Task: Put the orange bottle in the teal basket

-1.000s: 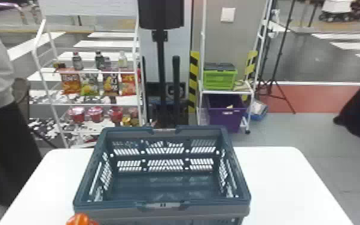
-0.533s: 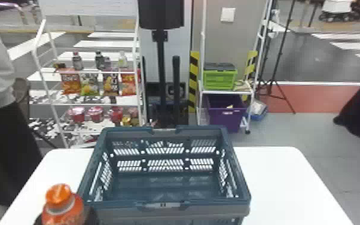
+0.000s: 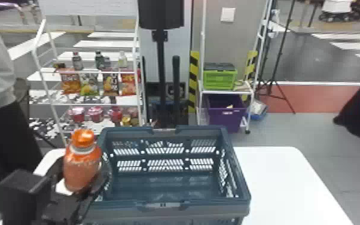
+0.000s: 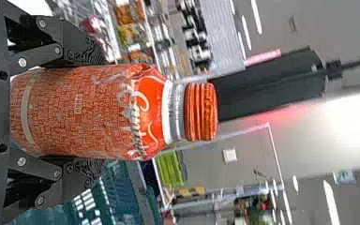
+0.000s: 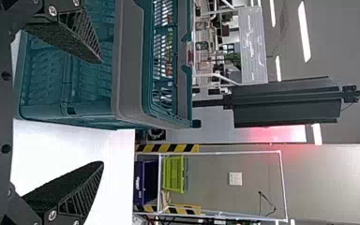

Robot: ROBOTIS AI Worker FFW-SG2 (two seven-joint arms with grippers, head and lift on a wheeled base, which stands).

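Lower left of frame, my left gripper clasps the orange bottle upright, likely to clear the teal basket; my right gripper stands spread.

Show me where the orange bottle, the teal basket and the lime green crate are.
Orange bottle (image 3: 81,172): head view, on its body.
Teal basket (image 3: 215,209): head view, on its near rim.
Lime green crate (image 3: 219,79): head view, on its front side.
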